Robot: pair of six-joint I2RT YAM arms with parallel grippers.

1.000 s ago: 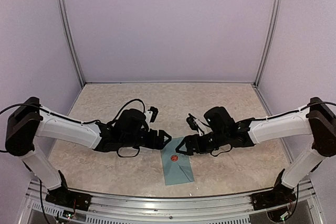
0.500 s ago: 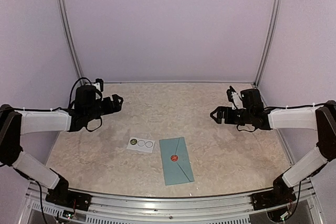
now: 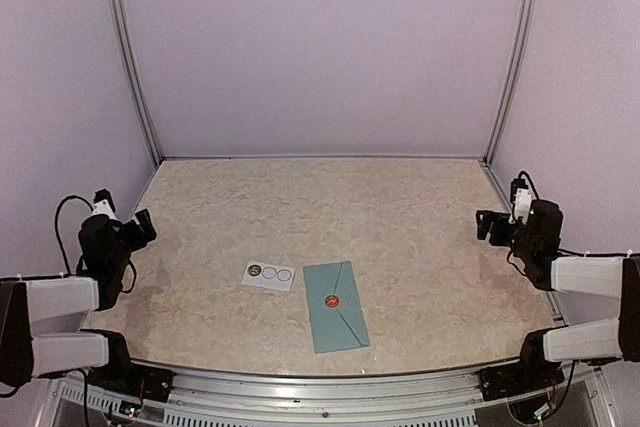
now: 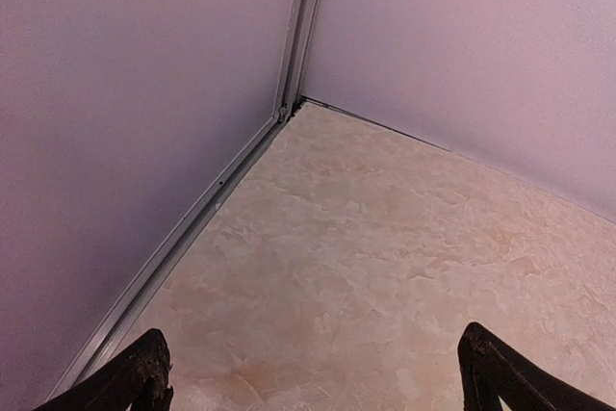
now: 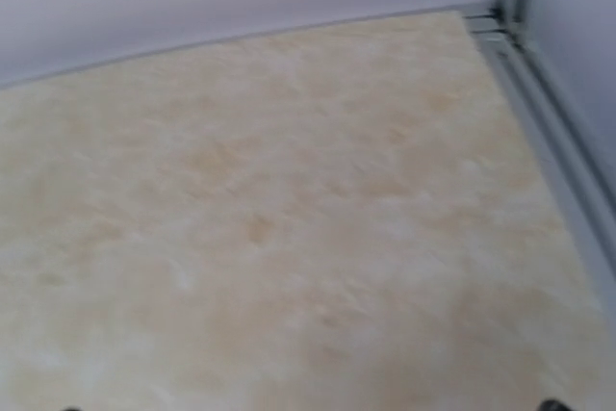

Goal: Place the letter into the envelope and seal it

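Near the table front, flat teal paper envelope lies closed under round red seal; left arm, right arm now withdrawn sideways, jaws apart, empty. Task looks complete.

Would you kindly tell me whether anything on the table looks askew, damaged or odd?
Nothing is damaged or spilled. The envelope lies flat, flap closed under a red sticker, only slightly skewed. The white sticker card lies just to its left.
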